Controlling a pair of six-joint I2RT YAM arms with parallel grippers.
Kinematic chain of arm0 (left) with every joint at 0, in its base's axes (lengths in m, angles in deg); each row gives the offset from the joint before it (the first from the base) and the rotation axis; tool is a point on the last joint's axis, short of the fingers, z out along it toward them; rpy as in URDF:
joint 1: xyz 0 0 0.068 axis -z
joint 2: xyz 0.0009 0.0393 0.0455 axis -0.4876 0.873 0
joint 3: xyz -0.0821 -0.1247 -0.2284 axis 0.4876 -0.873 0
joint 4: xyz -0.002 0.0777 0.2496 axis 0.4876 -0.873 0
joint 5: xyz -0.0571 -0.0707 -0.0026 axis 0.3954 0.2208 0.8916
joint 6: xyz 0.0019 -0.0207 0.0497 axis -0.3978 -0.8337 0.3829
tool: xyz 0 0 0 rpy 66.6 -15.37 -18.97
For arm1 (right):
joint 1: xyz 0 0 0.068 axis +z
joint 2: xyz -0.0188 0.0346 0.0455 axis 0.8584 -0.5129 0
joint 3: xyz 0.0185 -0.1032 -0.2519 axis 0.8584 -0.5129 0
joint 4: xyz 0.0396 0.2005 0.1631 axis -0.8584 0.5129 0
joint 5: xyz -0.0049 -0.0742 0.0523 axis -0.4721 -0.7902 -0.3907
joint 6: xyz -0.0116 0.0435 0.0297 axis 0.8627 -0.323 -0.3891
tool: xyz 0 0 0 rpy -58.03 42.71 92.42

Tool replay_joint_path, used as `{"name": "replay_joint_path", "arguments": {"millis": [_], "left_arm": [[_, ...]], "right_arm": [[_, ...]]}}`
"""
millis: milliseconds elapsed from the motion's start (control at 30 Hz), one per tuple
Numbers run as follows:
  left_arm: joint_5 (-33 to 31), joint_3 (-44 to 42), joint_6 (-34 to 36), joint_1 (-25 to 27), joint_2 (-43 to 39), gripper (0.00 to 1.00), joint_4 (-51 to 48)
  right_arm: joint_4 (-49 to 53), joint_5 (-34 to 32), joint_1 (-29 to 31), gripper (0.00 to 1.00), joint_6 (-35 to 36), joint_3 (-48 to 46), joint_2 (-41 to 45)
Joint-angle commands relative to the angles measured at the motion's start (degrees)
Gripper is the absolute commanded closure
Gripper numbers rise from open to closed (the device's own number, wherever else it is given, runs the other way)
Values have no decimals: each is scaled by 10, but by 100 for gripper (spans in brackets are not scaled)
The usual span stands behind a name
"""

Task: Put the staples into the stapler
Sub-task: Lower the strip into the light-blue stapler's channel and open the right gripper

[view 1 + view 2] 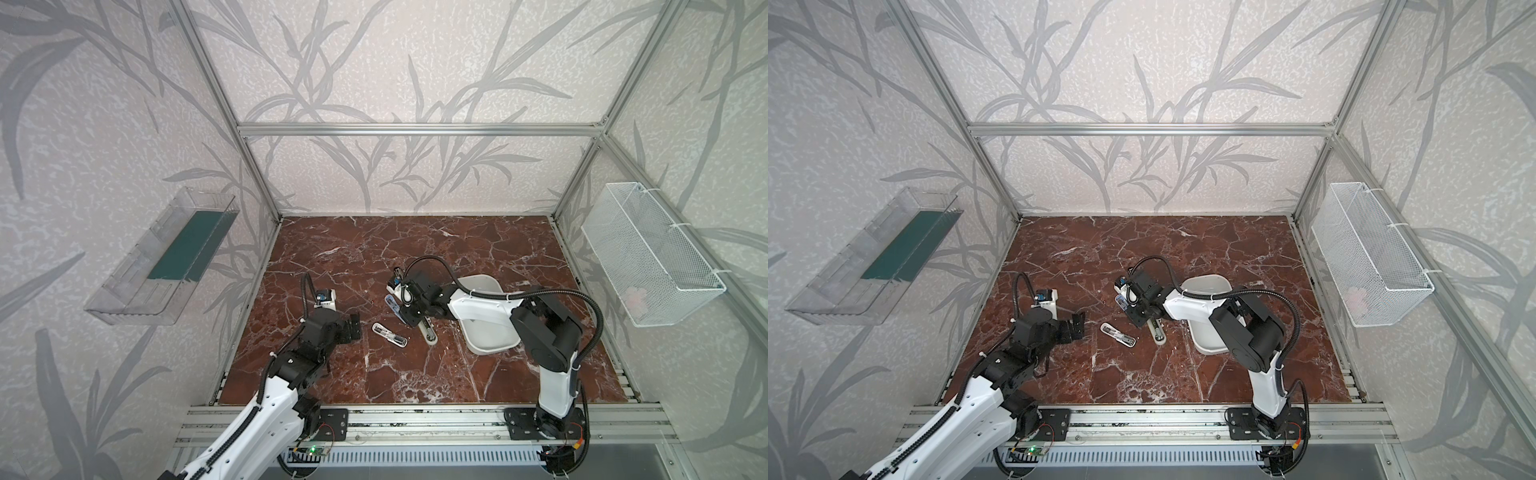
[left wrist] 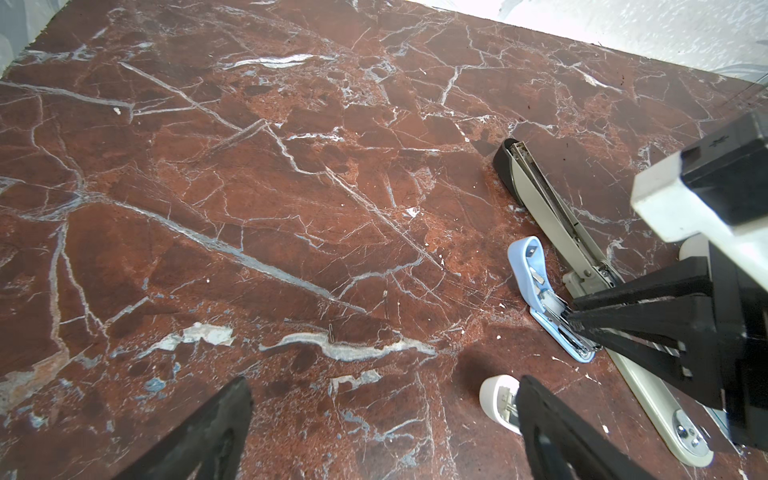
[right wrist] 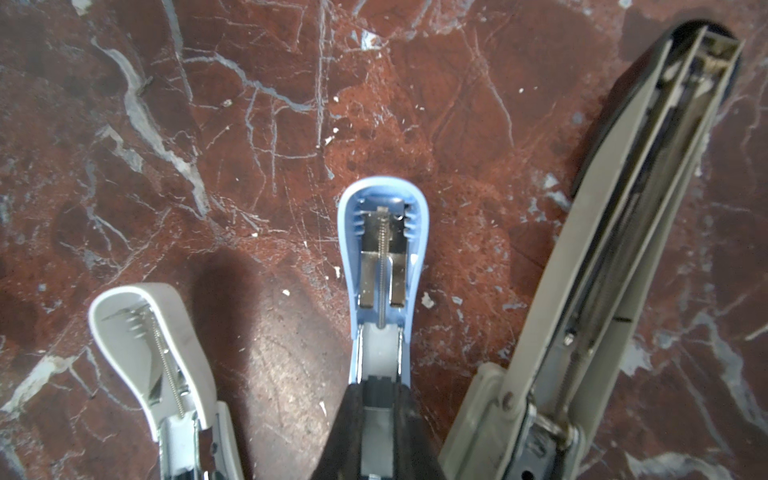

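Blue stapler [image 3: 382,257] is lying hinged open for loading; right claw [image 3: 380,388] is clenching inside it, contents unclear; left claw [image 2: 374,424] is hovering released.

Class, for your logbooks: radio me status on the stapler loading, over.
Left hand open, empty. Right hand shut, tips at open blue stapler. Staples not discernible. White stapler, grey stapler close beside.

The right pincer [image 2: 575,321] grips the open blue stapler [image 2: 524,270] — long grey stapler [image 2: 552,216] just beside.
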Motion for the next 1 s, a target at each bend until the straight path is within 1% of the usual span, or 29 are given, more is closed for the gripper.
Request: {"name": "replay_joint_path", "arguments": {"millis": [0,400,500,733,800,967], "left_arm": [[-7,1,-11,-2,-6,1,4],[-8,1,-11,-2,-6,1,4],[-9,1,-11,-2,-6,1,5],[-8,1,-11,-2,-6,1,4],[-8,1,-11,-2,-6,1,4],[-7,0,-11,-2,-6,1,4]], "right_arm": [[9,-17,8,100,-11,-3,-3],[30,-21,16,99,-25,-12,14],[34,-26,19,96,-29,-21,22],[40,-26,21,94,-41,-33,30],[39,-28,23,91,-42,-36,33],[39,-32,24,75,-44,-39,44]]}}
